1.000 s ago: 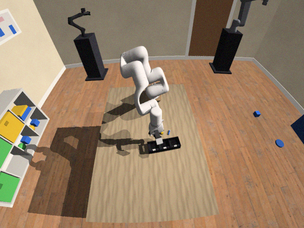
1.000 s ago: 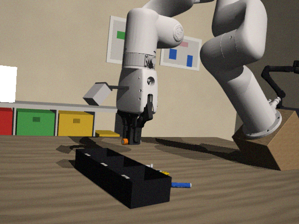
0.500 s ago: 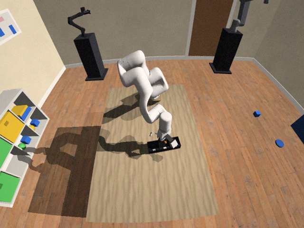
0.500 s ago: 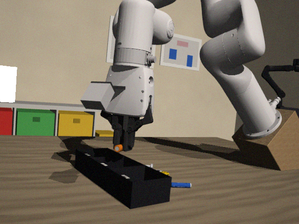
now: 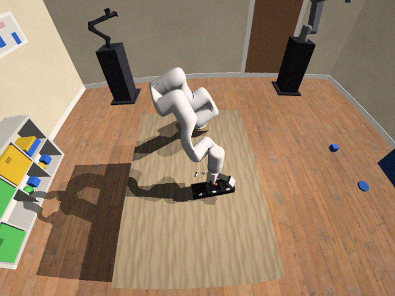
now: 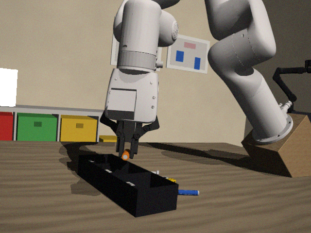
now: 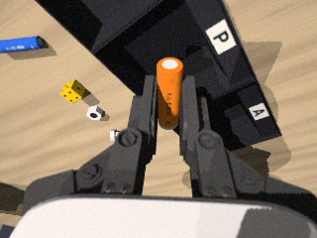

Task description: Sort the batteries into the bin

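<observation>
While the gripper (image 5: 212,182) (image 6: 126,153) (image 7: 168,92) was over the black divided tray (image 5: 220,193) (image 6: 157,199) (image 7: 71,17), its two fingers pinched an orange battery (image 5: 216,184) (image 6: 125,155) (image 7: 169,96) between them. The battery was near the fingertips, with one pale end facing the exterior view and its orange side showing between the fingers in the wrist view. It was above the tray's openings, near the middle compartment, whose white label (image 7: 221,37) read P; the label at the neighbouring end (image 7: 259,111) read A. How far over that compartment it was could not be told exactly.

Outside the tray, on the table (image 6: 62,210) (image 7: 30,144), lay a blue cylinder (image 6: 188,192) (image 7: 21,44), well apart from the fingers. A yellow die (image 6: 172,179) (image 7: 72,91) sat near a pale hex nut (image 5: 204,172) (image 7: 95,113), and a small pale piece (image 5: 196,174) (image 7: 114,135) lay beyond the nut, partly hidden by the gripper in the wrist view.

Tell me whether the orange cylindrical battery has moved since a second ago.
Yes. The orange cylindrical battery was beside the long black bin row; now the jaws hold it over the row's middle.
</observation>
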